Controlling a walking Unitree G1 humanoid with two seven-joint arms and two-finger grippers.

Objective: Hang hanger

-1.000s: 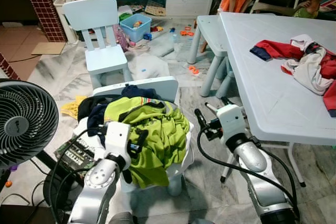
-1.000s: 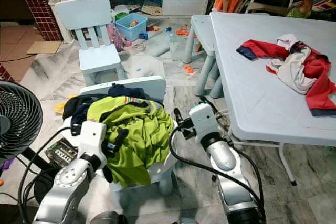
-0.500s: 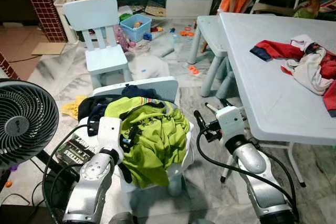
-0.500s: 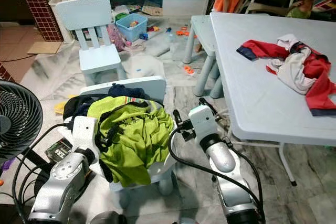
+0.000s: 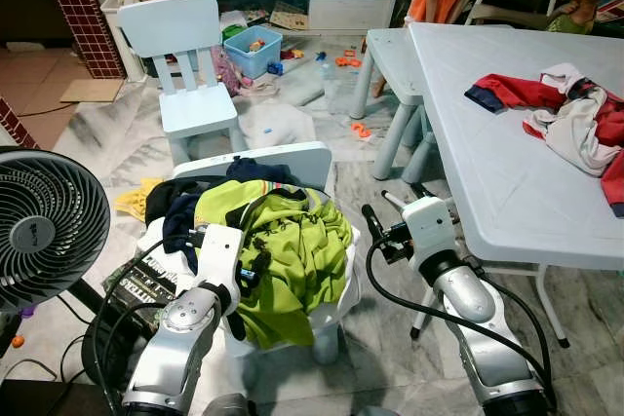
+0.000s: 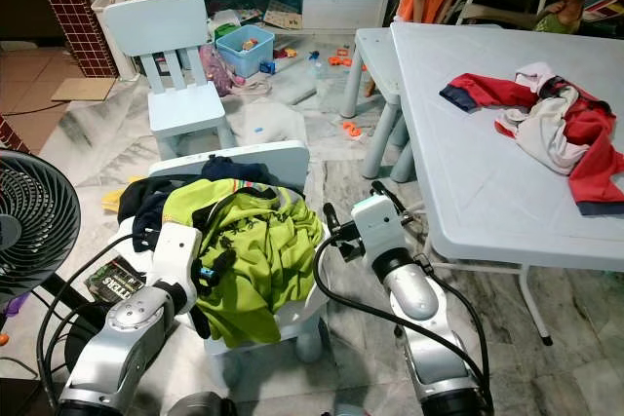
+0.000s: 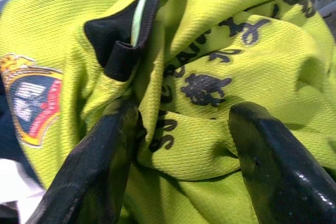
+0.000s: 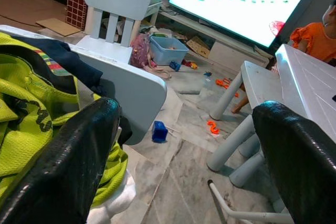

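i see my left gripper (image 5: 255,267) pressed into the lime green shirt (image 5: 292,250) on top of the clothes pile on the small white chair (image 5: 292,158). its two fingers (image 7: 100,166) are spread apart with a fold of the cloth between them, so the jaws are open. my right gripper (image 5: 378,221) hovers in the air between this chair's right edge and the white table (image 5: 497,172), with its fingers wide apart and nothing between them. i cannot make out any hanger. red and white clothes (image 5: 575,124) lie near the table's right edge.
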